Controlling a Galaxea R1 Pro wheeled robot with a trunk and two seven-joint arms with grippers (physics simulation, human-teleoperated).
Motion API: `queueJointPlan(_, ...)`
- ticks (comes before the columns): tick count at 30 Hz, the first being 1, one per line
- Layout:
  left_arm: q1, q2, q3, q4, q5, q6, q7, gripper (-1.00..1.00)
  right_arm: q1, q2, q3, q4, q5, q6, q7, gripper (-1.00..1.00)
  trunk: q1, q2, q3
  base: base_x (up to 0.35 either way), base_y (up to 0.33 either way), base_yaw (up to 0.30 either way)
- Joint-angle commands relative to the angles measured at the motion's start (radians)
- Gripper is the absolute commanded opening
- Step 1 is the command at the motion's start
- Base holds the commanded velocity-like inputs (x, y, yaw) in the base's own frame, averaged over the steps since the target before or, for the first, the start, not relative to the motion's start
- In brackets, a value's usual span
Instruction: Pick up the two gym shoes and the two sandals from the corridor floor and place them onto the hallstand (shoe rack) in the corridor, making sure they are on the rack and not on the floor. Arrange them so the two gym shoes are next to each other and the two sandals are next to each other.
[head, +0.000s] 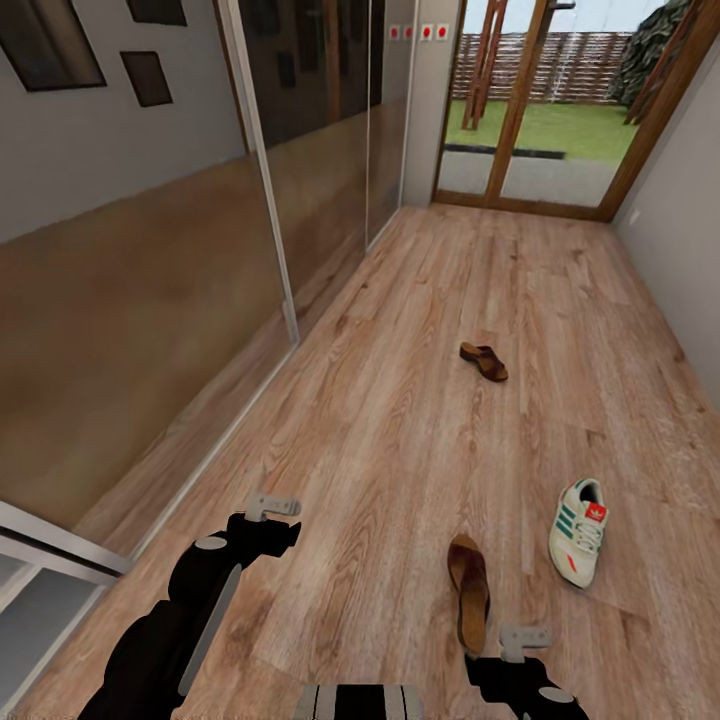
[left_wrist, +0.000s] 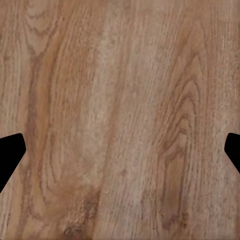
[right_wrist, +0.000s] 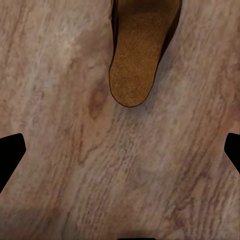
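Observation:
A brown sandal lies on the wood corridor floor just ahead of my right gripper. In the right wrist view its tan footbed end sits beyond the open gripper, apart from the fingers. A second sandal lies farther down the corridor. A white gym shoe with green stripes rests to the right of the near sandal. My left gripper hovers open over bare planks, its fingertips spread wide. The hallstand is out of view.
Tall mirrored sliding doors run along the left side. A grey wall bounds the right. A wood-framed glass door to a garden closes the far end. Open floor stretches down the middle.

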Motion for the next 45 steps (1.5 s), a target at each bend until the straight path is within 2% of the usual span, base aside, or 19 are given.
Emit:
queueJointPlan(1,0.000,0.000,0.000,-0.001,0.000,0.005,0.000,1.00,0.000,0.000,0.000,-0.002,0.000,0.006,-0.001,1.00,0.004,-0.008,-0.006,0.000,0.000,0.062)
queueJointPlan(13,0.000,0.000,0.000,-0.002,0.000,0.005,-0.001,1.00,-0.001,-0.001,0.000,-0.003,-0.001,0.005,-0.001,1.00,0.050,-0.092,-0.063,0.000,0.000,0.037)
queueJointPlan(16,0.001,0.000,0.000,-0.002,0.000,0.005,-0.001,1.00,-0.001,-0.001,-0.003,-0.003,-0.001,0.003,0.000,1.00,0.051,-0.092,-0.079,0.000,0.000,0.002)
queueJointPlan(18,0.001,0.000,0.000,-0.002,0.000,0.005,-0.001,1.00,0.000,-0.001,-0.011,-0.003,-0.001,-0.004,0.000,1.00,0.052,-0.093,-0.090,0.000,0.000,0.000)
queueJointPlan(24,0.001,0.000,0.000,-0.002,-0.001,0.005,-0.001,1.00,0.000,-0.001,-0.081,-0.003,-0.001,-0.037,-0.001,1.00,0.055,-0.094,-0.123,0.000,0.000,0.000)
queueJointPlan(29,0.001,0.000,0.000,-0.002,-0.001,0.005,-0.001,1.00,0.000,0.001,-0.115,-0.003,0.001,-0.055,0.000,1.00,0.057,-0.095,-0.146,0.000,0.000,0.000)
queueJointPlan(37,0.001,0.000,0.002,-0.002,-0.001,0.005,0.000,1.00,0.000,0.001,-0.121,0.001,0.008,-0.164,-0.001,1.00,0.057,-0.095,-0.148,0.000,0.000,0.000)
queueJointPlan(45,0.000,-0.001,-0.001,-0.002,0.000,0.005,0.000,1.00,0.000,0.001,-0.123,0.009,0.009,-0.193,-0.001,1.00,0.057,-0.095,-0.148,0.034,0.000,0.000)
